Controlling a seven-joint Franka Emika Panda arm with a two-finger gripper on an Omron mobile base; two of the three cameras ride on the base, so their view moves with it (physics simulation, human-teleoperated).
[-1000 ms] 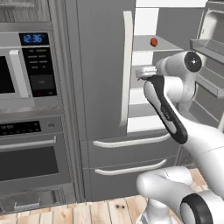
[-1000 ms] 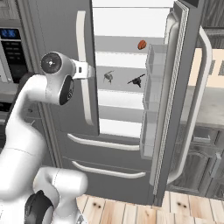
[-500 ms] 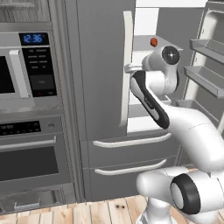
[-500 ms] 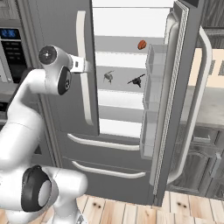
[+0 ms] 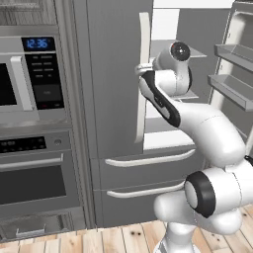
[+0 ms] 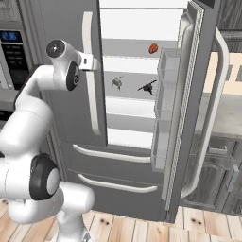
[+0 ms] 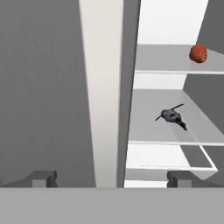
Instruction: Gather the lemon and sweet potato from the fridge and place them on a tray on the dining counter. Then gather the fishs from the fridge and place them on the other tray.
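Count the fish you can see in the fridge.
2, both on the middle shelf: one fish toward the left, the other fish toward the right, below the sweet potato. Others may be hidden.

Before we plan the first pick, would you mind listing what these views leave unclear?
- Lemon: not visible on the fridge shelves; the closed left door may hide it.
- Sweet potato: too small in the right base view to confirm its shape.
- Fish: small and dark; details unreadable.
- Gripper: only the tips show, near the hand view's lower edge.
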